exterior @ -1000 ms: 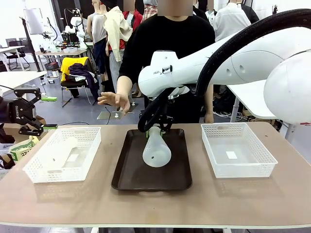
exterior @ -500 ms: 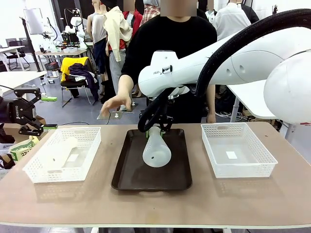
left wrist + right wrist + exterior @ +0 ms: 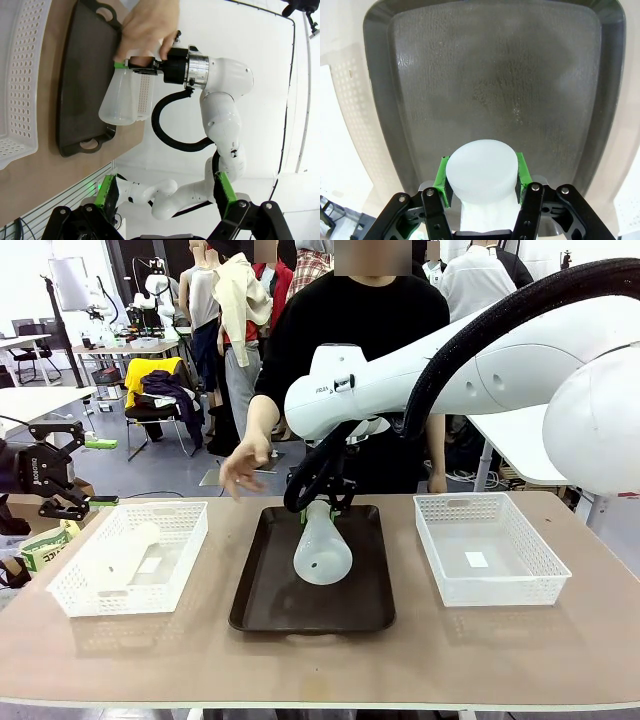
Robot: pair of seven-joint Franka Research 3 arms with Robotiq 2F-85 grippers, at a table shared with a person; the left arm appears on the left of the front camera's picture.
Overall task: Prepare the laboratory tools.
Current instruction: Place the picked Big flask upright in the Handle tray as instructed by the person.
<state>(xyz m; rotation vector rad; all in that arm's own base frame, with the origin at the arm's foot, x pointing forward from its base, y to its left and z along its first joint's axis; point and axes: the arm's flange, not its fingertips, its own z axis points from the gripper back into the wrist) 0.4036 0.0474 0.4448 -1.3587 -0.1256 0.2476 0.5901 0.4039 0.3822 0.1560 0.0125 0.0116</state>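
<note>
A frosted-white conical flask (image 3: 322,545) hangs tilted above the dark brown tray (image 3: 270,600), its round base turned toward me. My right gripper (image 3: 322,504) is shut on its neck. In the right wrist view the flask's neck sits between the green pads (image 3: 441,177) over the tray (image 3: 510,75). A second flask (image 3: 120,558) lies on its side in the left white basket (image 3: 185,525). My left gripper (image 3: 47,470) hovers open beyond the table's left edge. Its wrist view has the open left gripper (image 3: 165,197) far from the held flask (image 3: 117,97).
An empty white lattice basket (image 3: 490,545) stands right of the tray. The person at the far side holds a hand (image 3: 245,462) above the table's far edge, between the left basket and the tray; that hand (image 3: 147,25) is near my right gripper.
The person's hand has dropped lower toward the table and turned its fingers downward. Both arms and the held flask have stayed still.
</note>
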